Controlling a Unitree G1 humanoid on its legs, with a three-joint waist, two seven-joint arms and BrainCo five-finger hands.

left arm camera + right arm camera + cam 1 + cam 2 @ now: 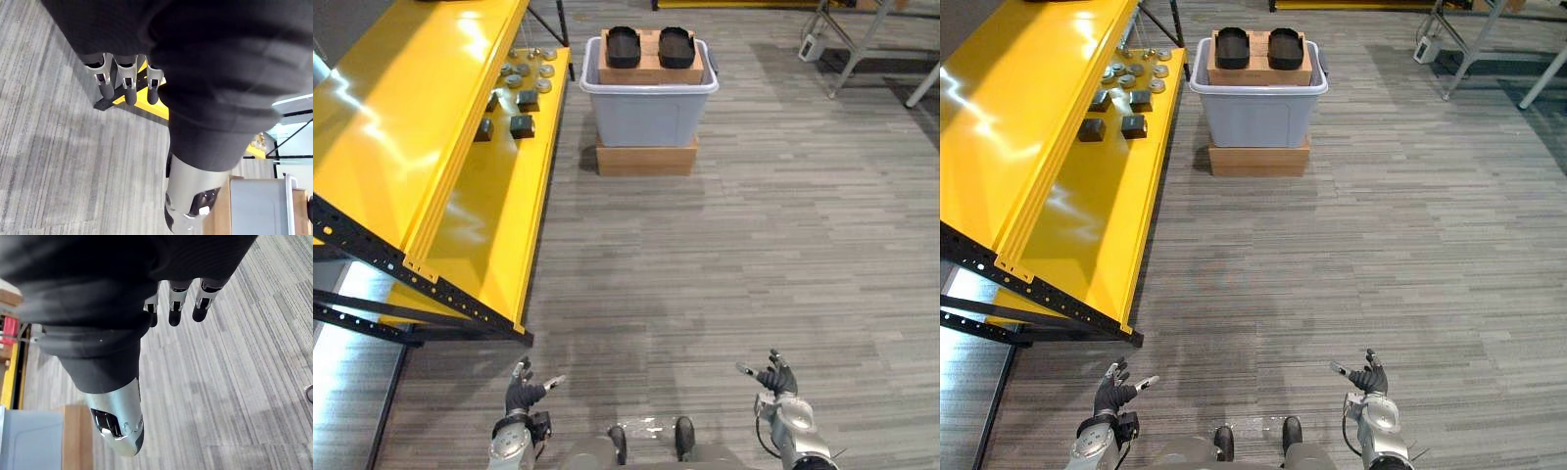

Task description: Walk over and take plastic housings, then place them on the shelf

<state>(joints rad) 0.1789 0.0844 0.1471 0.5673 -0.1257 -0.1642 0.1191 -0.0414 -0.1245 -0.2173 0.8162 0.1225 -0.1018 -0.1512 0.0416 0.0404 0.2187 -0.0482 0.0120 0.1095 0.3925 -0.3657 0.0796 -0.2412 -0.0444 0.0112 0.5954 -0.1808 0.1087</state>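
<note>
Two black plastic housings (624, 46) (675, 46) lie side by side on a cardboard box (651, 70) inside a grey bin (646, 116), far ahead on the floor. The yellow shelf (431, 166) runs along the left, its lower level holding several small dark blocks (522, 125) and round metal parts (524, 73). My left hand (521, 394) hangs low at the near left, open and empty. At the near right my right hand (775, 378) is open too, holding nothing. Both are far from the bin.
The grey bin stands on a flat cardboard box (646, 159). Grey metal frame legs (862, 44) and a small white device (809, 46) stand at the far right. Striped grey carpet (724, 264) lies between me and the bin.
</note>
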